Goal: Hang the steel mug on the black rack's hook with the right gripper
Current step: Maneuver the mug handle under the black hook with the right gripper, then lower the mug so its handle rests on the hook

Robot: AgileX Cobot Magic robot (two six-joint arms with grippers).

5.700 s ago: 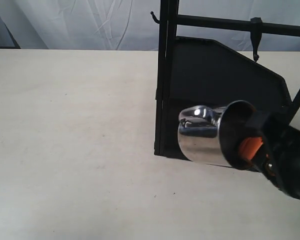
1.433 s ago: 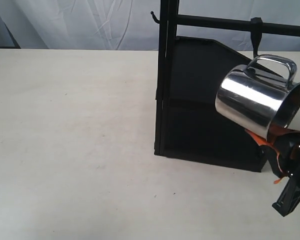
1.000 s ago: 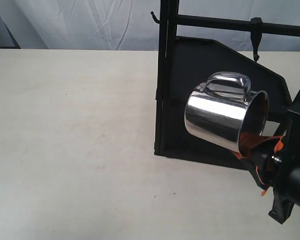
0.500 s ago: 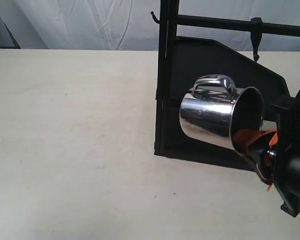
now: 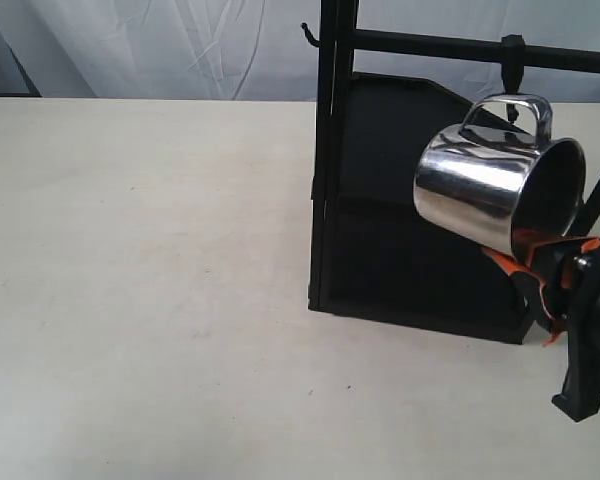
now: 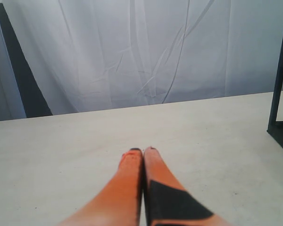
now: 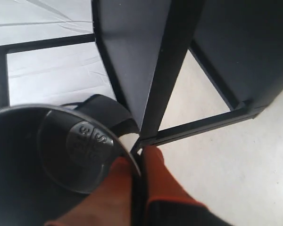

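Observation:
The steel mug [image 5: 485, 190] hangs in the air, tilted on its side, mouth toward the right and handle [image 5: 508, 112] uppermost. My right gripper [image 5: 528, 262] is shut on the mug's lower rim, one orange finger inside, one outside. In the right wrist view the mug [image 7: 47, 155] fills the lower left, with my right gripper [image 7: 137, 162] pinching its wall. The handle sits in front of the lower end of the hook [image 5: 512, 78], which hangs from the black rack's [image 5: 332, 150] top bar. My left gripper [image 6: 143, 151] is shut and empty over the table.
A short curled prong [image 5: 308, 35] sticks out at the rack post's top left. The rack's slanted dark shelves [image 5: 410, 140] stand behind the mug. The pale table [image 5: 140, 260] spreads to the left; a white curtain [image 5: 160, 45] hangs at the back.
The mug has risen and shifted right from in front of the lower shelf, so its handle now sits in front of the hook's lower end. The right arm moved with it.

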